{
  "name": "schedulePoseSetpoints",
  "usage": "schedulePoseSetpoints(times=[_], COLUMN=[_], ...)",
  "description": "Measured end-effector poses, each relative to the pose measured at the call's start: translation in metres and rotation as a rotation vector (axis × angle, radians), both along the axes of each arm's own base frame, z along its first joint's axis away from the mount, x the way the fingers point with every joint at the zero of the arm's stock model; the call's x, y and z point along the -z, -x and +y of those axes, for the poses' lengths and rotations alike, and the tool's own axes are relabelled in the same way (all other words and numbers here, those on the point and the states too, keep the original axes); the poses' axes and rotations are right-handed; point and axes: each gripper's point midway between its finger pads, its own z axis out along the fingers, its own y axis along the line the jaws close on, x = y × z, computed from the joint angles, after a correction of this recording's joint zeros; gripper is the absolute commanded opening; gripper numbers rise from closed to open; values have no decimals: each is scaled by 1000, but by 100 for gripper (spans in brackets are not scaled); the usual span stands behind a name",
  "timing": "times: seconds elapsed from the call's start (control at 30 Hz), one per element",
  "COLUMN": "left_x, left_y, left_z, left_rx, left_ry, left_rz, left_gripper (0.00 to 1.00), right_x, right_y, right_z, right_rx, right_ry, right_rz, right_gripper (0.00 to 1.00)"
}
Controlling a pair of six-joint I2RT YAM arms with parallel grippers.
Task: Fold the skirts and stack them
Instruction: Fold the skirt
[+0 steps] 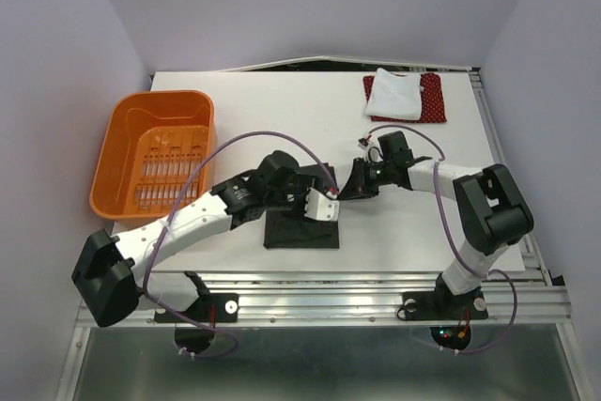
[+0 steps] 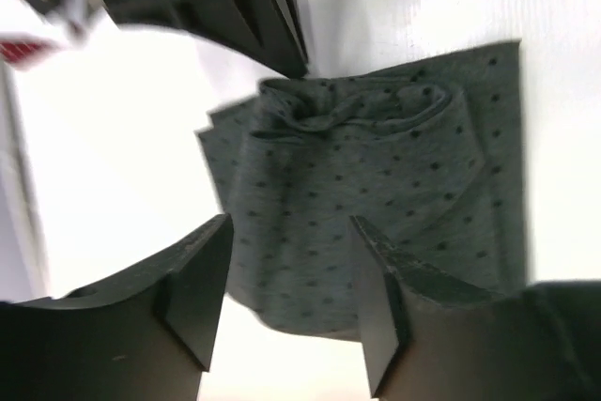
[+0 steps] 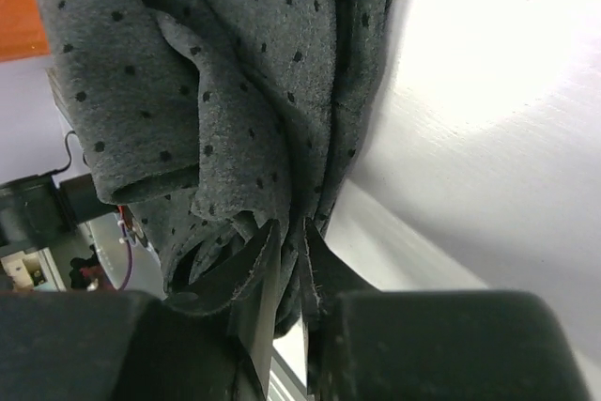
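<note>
The dark grey dotted skirt lies folded near the table's front middle. My left gripper hovers over its right edge. In the left wrist view the gripper stands open above the skirt, with nothing pinched. My right gripper is just right of it. Its narrow jaws are shut on a bunched fold of the grey skirt, lifted off the table. At the back right the white skirt lies folded on the red dotted skirt.
An orange plastic basket stands at the left of the table. The white table ends at a metal rail at the front, where both arm bases are bolted. Purple cables loop over both arms.
</note>
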Motion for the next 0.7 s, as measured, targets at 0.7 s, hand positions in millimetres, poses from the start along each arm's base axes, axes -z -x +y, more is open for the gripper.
schedulePoseSetpoints(times=[0.7], left_x=[30], left_y=[-41], left_z=[-52], left_rx=[637], left_ry=[-342], left_rz=[-347], left_gripper=[44], right_x=[-4], right_y=[-11], right_z=[14], right_rx=[33], right_ry=[-39], right_rz=[-16], right_gripper=[22])
